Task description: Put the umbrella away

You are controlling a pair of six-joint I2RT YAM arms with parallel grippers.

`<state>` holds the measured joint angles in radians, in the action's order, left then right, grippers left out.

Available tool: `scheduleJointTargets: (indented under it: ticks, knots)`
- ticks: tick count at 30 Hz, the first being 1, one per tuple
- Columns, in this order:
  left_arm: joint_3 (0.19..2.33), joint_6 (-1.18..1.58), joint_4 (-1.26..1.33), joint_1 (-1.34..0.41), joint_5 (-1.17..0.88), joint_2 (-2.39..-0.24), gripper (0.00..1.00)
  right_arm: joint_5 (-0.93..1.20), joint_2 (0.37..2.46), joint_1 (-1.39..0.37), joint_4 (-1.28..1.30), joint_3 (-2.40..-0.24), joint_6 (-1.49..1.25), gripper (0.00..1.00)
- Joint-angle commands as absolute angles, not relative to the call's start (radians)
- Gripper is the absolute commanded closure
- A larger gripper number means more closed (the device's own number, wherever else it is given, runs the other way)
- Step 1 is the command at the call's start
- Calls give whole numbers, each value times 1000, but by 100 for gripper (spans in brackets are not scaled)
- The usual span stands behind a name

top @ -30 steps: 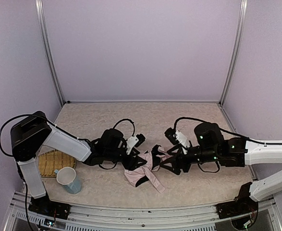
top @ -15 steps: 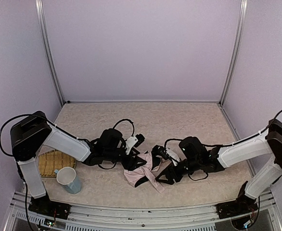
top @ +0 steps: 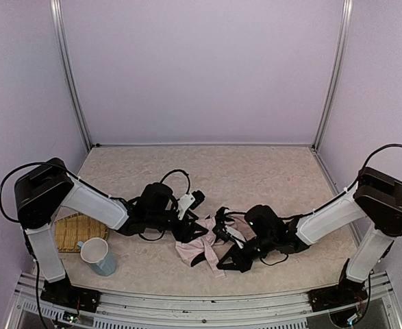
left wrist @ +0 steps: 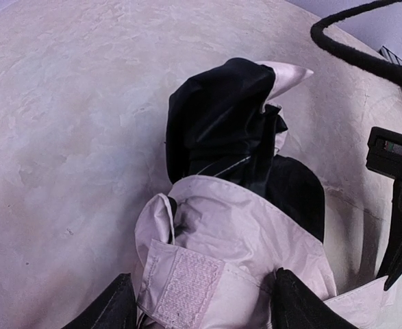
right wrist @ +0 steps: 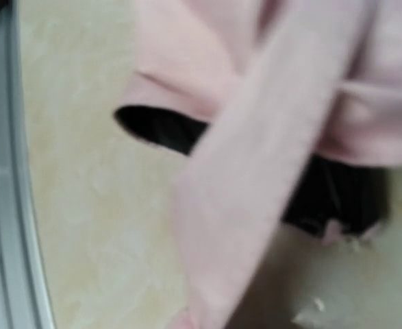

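Observation:
The umbrella (top: 199, 245) lies folded in a loose bundle at the table's front middle, pale pink outside with black lining showing. My left gripper (top: 187, 230) is part open around its left end. In the left wrist view the two black fingertips (left wrist: 111, 307) stand apart either side of the pink fabric (left wrist: 235, 233) and its velcro tab (left wrist: 187, 288). My right gripper (top: 222, 264) is low at the bundle's front right, shut on the umbrella's pink strap (right wrist: 255, 171). The strap runs up from the bottom of the right wrist view, where that gripper's fingers do not show.
A woven mat (top: 69, 230) and a pale mug (top: 98, 255) sit at the front left beside the left arm's base. The table's metal front rail (right wrist: 2, 178) is close to the right gripper. A black cable (left wrist: 355, 41) loops behind the umbrella.
The right arm has swung left and down to the umbrella's front edge, and its gripper went from open to shut on the strap. The left gripper has not moved.

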<state>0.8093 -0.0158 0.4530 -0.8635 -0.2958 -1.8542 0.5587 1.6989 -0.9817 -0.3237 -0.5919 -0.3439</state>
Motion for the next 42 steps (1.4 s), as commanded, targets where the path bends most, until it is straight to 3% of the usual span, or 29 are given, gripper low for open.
scheduleJointTargets:
  ticks: [1,3,7,13,20,21,24,25,34,42]
  knots:
    - [766,-37,351,-851,-291,-1864,34,557,1657,-985,-322,-598,-352,100]
    - [764,-37,356,-850,-293,-1861,34,537,1639,-984,-309,-602,-358,100]
    - [763,-37,358,-850,-296,-1861,33,510,1639,-984,-281,-618,-346,78]
    - [761,-39,358,-848,-302,-1861,33,519,1714,-985,-301,-658,-327,66]
    - [755,-37,364,-842,-306,-1858,33,576,1767,-984,-341,-657,-336,67]
    - [755,-38,366,-841,-307,-1858,33,575,1768,-985,-343,-657,-337,70]
    - [755,-38,366,-839,-308,-1858,33,576,1759,-984,-343,-658,-341,96]
    - [753,-37,365,-839,-308,-1858,32,562,1747,-983,-331,-658,-341,100]
    - [698,-99,400,-851,-359,-1785,13,10,1583,-982,137,-721,-323,100]
    - [674,-213,406,-889,-448,-1691,7,-132,1704,-1055,244,-822,-287,100]
